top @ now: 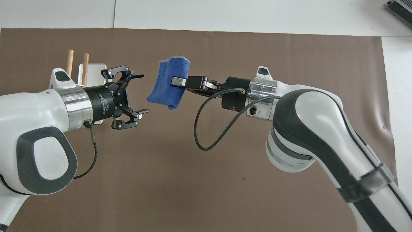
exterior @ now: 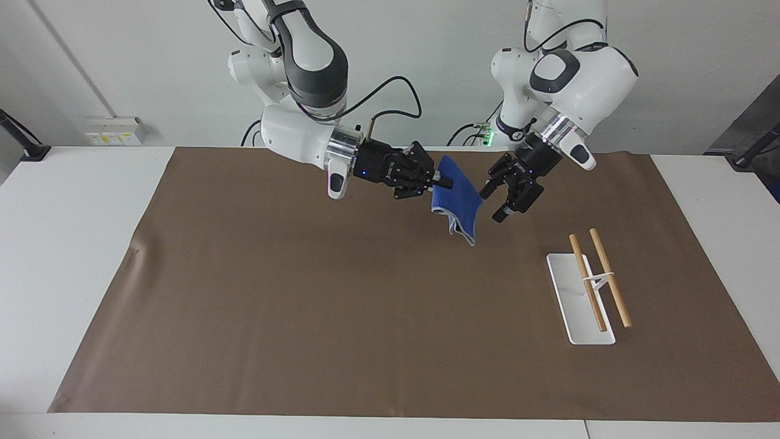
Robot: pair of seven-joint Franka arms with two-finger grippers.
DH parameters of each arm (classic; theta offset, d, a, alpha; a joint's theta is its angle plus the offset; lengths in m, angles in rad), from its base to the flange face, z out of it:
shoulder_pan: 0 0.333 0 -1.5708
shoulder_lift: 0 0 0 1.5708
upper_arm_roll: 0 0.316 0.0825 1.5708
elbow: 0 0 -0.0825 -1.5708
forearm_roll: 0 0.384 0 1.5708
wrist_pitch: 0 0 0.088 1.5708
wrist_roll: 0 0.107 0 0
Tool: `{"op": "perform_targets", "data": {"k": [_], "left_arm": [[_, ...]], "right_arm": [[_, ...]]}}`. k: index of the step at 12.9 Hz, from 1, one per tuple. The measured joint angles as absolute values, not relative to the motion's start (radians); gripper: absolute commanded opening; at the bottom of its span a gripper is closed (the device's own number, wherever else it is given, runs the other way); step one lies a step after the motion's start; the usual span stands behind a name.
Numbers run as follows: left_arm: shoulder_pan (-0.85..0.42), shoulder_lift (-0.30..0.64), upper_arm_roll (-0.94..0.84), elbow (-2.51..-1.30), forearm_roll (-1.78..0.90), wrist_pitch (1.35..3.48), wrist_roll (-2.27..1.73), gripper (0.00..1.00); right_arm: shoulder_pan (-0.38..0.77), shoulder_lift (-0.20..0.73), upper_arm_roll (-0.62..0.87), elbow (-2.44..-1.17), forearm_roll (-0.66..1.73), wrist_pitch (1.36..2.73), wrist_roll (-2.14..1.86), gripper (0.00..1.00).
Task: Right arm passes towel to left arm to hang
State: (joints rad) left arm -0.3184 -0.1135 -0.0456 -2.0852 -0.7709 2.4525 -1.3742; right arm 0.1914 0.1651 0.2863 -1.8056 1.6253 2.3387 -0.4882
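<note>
The right arm's gripper [exterior: 443,182] is shut on the blue towel [exterior: 458,198] and holds it in the air over the brown mat, nearer the edge away from the robots. The towel hangs folded from the fingers and also shows in the overhead view [top: 165,91], as does the right gripper [top: 178,81]. The left gripper [exterior: 492,205] is open and points at the towel from the left arm's end. Its fingertips stand close beside the towel's free edge with a small gap, as the overhead view shows [top: 144,94].
A white rack base [exterior: 579,305] with two wooden rods [exterior: 609,277] stands on the brown mat [exterior: 304,305] toward the left arm's end; it shows in the overhead view too [top: 93,69]. A black cable [top: 206,135] loops under the right wrist.
</note>
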Motion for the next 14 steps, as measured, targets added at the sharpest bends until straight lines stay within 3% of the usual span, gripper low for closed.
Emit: {"op": "perform_targets", "data": {"k": [2,3,6,8,10,11,14], "left_arm": [[-0.361,-0.115,-0.046,-2.095,-0.793,2.539,-1.443,1.00],[-0.386,-0.115,-0.047,-2.100,-0.797,2.582,-1.477,0.95],[-0.419,-0.113,-0.048,-2.103,-0.802,2.641,-1.518,0.49],[-0.418,-0.113,-0.040,-2.103,-0.802,2.644,-1.518,0.32],[-0.418,-0.113,-0.036,-2.103,-0.802,2.645,-1.518,0.08],[-0.418,-0.113,-0.036,-2.103,-0.803,2.645,-1.518,0.00],[-0.418,-0.113,-0.035,-2.103,-0.803,2.645,-1.519,0.00]], "right_arm": [[0.191,0.165,0.286,-1.806,1.625,2.339,-0.488,0.00],[0.191,0.165,0.286,-1.806,1.625,2.339,-0.488,0.00],[0.191,0.165,0.286,-1.806,1.625,2.339,-0.488,0.00],[0.191,0.165,0.286,-1.806,1.625,2.339,-0.488,0.00],[0.190,0.165,0.286,-1.806,1.625,2.339,-0.488,0.00],[0.190,0.165,0.286,-1.806,1.625,2.339,-0.488,0.00],[0.190,0.165,0.286,-1.806,1.625,2.341,-0.488,0.00]]}}
